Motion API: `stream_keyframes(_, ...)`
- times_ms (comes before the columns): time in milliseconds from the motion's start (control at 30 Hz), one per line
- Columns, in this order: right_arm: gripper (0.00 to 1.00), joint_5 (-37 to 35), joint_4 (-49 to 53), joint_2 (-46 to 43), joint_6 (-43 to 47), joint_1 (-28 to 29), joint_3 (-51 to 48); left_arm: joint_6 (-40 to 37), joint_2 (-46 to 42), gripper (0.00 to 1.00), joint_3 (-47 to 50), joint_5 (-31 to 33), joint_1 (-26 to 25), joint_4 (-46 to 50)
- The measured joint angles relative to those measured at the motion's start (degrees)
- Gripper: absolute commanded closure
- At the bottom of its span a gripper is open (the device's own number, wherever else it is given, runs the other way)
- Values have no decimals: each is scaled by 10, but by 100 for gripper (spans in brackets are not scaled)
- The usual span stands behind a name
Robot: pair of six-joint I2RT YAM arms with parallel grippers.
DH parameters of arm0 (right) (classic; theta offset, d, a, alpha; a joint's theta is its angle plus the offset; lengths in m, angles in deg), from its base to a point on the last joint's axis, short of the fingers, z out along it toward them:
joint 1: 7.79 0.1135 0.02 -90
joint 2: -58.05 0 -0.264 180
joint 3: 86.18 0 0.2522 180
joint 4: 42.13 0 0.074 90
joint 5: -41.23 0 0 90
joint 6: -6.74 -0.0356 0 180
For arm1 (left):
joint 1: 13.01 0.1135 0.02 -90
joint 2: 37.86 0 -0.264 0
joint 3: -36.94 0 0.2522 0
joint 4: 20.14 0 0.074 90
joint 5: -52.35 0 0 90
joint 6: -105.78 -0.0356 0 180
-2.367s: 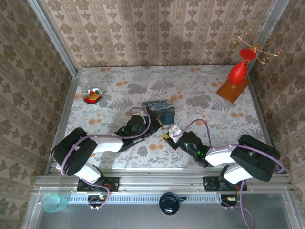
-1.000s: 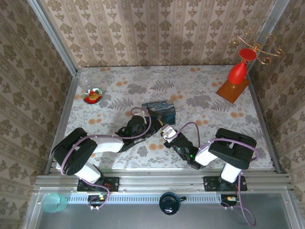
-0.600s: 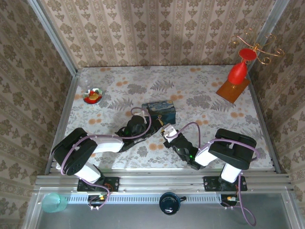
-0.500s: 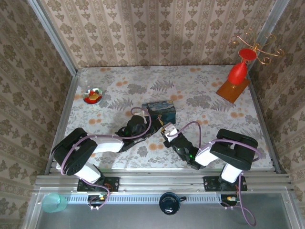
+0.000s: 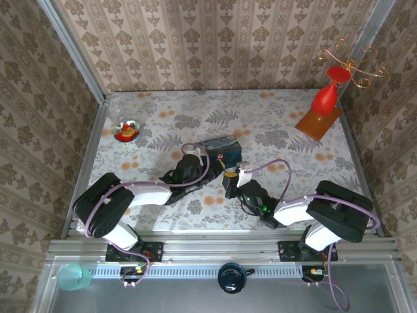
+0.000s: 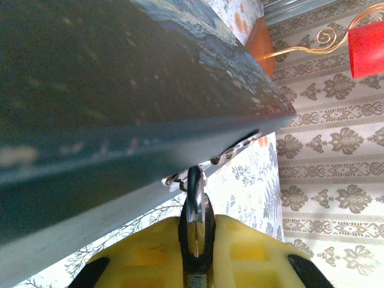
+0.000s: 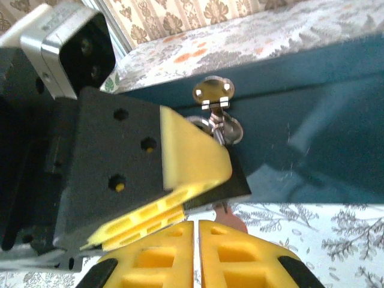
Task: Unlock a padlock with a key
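The blue tin (image 5: 220, 149) sits tilted at mid-table. My left gripper (image 5: 217, 167) is at its near side, shut on the tiny dark padlock (image 6: 195, 211). The silvery shackle (image 6: 193, 180) hangs through the tin's hasp (image 7: 213, 93). My right gripper (image 5: 229, 184) is just in front of it. Its yellow fingers (image 7: 162, 255) are together but for a thin slit, with no key visible in it. They lie right under the left gripper's yellow finger (image 7: 192, 150). A thin dark sliver (image 7: 223, 207) pokes out below that finger; I cannot tell whether it is the key.
A small red and white ornament (image 5: 127, 131) lies at the far left. A red vase on an orange base (image 5: 324, 104) stands at the far right with gold wire curls (image 5: 355, 62) above. Patterned walls close in three sides.
The right gripper has turned, and its forearm swung right. The tin has tipped and shifted slightly away with the left gripper.
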Motion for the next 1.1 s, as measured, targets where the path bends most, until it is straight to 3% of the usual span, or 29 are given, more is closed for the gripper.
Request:
stream_keyframes(100,85,11,3,-2,-16,-8,-9,-3,0,100,-10,0,0,15)
stream_keyframes(200,73,16,21,-15,-2,-13,-10,-6,0,100,-14,1,0,21)
stream_keyframes(300,63,14,37,-37,51,-13,-10,-6,-3,100,-15,0,0,30)
stream_keyframes(467,57,12,33,-36,174,-12,-10,-6,-12,100,-14,0,0,48)
stream_keyframes(600,56,10,10,-16,256,-8,-10,-6,-12,100,-14,0,0,49)
stream_keyframes(733,62,-1,5,7,311,-6,-6,-6,-14,100,-12,0,0,48)
stream_keyframes(1100,69,-18,-22,51,344,-6,14,-6,-26,100,6,-2,-1,45)
